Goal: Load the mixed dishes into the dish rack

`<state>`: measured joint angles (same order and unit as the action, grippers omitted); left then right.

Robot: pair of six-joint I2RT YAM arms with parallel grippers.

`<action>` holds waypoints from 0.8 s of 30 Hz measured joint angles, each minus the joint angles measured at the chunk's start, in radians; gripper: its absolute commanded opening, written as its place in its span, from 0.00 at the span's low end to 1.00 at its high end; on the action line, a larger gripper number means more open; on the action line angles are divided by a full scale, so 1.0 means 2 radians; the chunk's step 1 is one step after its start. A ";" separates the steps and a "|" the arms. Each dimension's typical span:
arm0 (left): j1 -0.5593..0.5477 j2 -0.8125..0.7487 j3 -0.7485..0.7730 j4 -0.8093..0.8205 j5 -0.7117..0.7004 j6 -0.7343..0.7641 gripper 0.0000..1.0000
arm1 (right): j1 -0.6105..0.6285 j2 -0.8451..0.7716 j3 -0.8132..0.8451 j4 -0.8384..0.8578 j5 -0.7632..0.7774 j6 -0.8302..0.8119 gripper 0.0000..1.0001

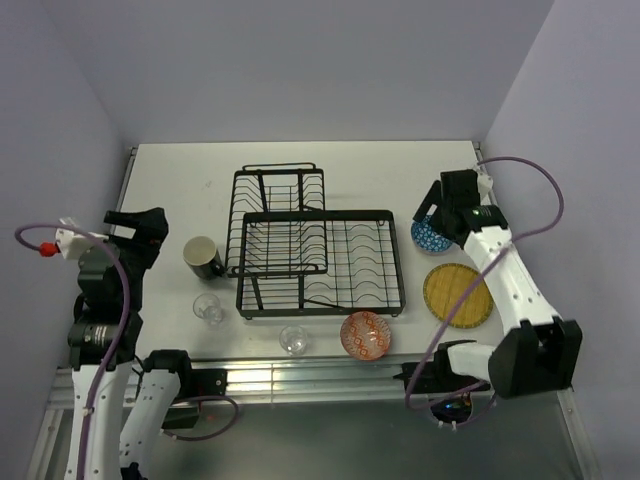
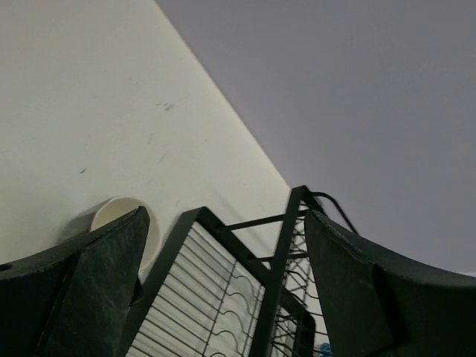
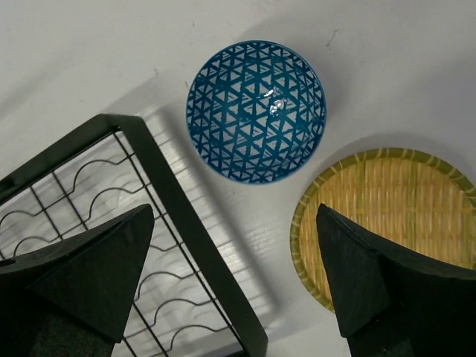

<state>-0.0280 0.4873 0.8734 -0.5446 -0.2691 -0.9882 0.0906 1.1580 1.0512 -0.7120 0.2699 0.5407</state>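
Desk point(image 1: 180, 180): white, carries everything.
Dish rack point(image 1: 318, 214): mid-desk, no dishes in it.
Yellow plate point(image 1: 458, 295): flat on the desk, right of the rack.
Orange-red bowl point(image 1: 365, 334): at the rack's near right corner.
Blue bowl point(image 3: 256, 110): between rack and plate, on the far side.
Right pincer point(image 3: 234, 212): released, grasping nothing, above the blue bowl.
Left pincer point(image 2: 227, 219): released, grasping nothing, left of the mug.
Black mug point(image 1: 203, 257): just left of the rack.
Glass cups point(image 1: 208, 308) point(image 1: 293, 340): near the rack's near left corner.
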 measured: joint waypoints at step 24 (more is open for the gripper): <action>-0.181 0.240 0.306 -0.160 -0.087 0.058 0.82 | -0.143 0.188 0.048 -0.024 -0.059 0.011 0.75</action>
<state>-0.3893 0.9676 1.4860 -0.8650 -0.4438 -0.8726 -0.1947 1.5341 1.1473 -0.7609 0.1513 0.5621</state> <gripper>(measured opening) 0.832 0.775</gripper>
